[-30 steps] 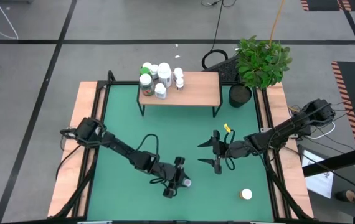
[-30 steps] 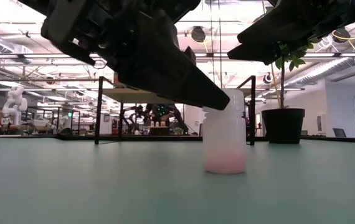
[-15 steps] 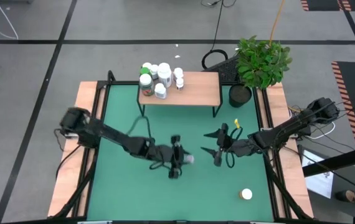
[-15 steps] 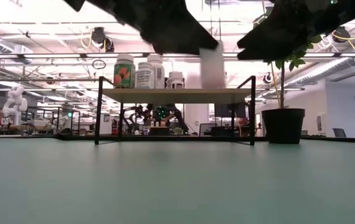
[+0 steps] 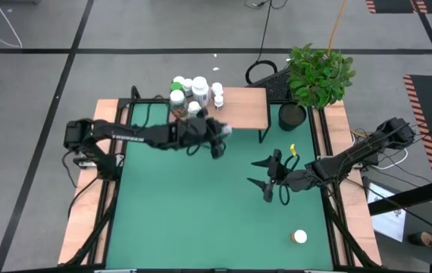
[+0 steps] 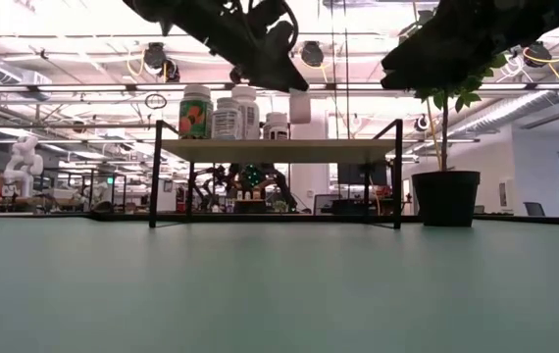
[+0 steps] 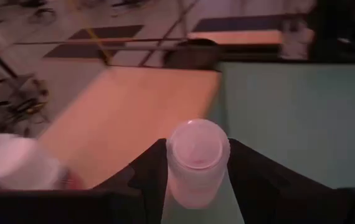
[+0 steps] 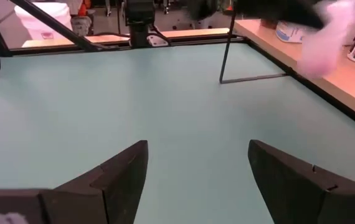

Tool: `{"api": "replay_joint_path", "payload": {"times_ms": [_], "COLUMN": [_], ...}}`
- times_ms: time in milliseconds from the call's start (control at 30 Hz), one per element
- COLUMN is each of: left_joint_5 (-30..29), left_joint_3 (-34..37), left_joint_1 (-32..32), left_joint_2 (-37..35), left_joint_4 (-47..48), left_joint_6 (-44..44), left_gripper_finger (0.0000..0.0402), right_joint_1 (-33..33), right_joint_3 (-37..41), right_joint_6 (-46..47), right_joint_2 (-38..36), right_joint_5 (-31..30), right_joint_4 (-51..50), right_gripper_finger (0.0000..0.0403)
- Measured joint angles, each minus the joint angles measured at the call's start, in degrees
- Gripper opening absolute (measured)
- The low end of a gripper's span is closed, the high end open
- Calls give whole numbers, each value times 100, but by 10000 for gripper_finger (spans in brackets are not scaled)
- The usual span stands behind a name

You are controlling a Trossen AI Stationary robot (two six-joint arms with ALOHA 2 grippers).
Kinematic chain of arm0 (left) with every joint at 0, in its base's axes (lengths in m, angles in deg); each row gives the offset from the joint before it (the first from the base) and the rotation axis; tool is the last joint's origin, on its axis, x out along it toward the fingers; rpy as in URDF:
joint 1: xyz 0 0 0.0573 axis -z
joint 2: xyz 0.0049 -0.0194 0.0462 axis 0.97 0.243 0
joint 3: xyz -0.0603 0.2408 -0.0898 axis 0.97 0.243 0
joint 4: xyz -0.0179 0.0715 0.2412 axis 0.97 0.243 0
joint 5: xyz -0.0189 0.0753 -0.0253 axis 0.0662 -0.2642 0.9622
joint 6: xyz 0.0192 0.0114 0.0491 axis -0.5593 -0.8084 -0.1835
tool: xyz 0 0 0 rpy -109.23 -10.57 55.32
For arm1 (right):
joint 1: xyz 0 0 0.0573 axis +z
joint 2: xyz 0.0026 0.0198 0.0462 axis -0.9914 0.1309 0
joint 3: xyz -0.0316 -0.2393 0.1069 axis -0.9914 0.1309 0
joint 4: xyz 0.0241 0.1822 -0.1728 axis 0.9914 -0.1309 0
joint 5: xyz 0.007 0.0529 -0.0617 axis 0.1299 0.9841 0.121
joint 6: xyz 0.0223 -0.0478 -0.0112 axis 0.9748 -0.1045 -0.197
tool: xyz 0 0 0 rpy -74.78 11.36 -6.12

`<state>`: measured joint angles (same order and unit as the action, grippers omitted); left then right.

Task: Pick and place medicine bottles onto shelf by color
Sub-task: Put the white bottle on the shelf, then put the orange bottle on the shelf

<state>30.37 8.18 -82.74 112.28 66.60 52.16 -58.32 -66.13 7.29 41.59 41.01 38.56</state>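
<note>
High view shows the big desk with its green top, and at the far end stands the little wooden shelf. A plant in a black pot sits just beside the shelf. The left arm reaches across the desk to the shelf, and the left claw is at the shelf's front edge. It is squeezed tight around a small white bottle, which is up in the air, level with the shelf top and not set down yet. The right arm waits out over the green top on the other side, and the right claw is spread wide with nothing in it. A bunch of bottles already stands together on the left end of the shelf, most of them white and one with a green cap. The rest of the shelf top is bare. One more bottle, orange-brown with a white lid, stays on the green top near the front, well away from the shelf. I think the job is mostly done: this bottle needs to be put down, and then that last one is left.
</note>
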Motion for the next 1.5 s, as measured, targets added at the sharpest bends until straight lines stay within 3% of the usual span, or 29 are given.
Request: {"api": "replay_joint_path", "payload": {"times_ms": [400,1033,1367,1500], "left_joint_5": [8,78,77,76], "left_joint_3": [-213,-213,-213,-208], "left_joint_1": [-914,-1037,-1064,-914], "left_joint_2": [2,4,4,-80], "left_joint_4": [493,646,712,663], "left_joint_6": [249,490,548,376], "left_gripper_finger": [156,158,239,265], "right_joint_1": [-7,-7,-9,-5], "right_joint_3": [0,0,0,2], "right_joint_6": [40,107,11,-162], "right_joint_2": [0,0,0,-62], "right_joint_5": [-9,-13,22,708], "right_joint_4": [-159,-98,-80,-249], "right_gripper_finger": [270,270,270,270]}}
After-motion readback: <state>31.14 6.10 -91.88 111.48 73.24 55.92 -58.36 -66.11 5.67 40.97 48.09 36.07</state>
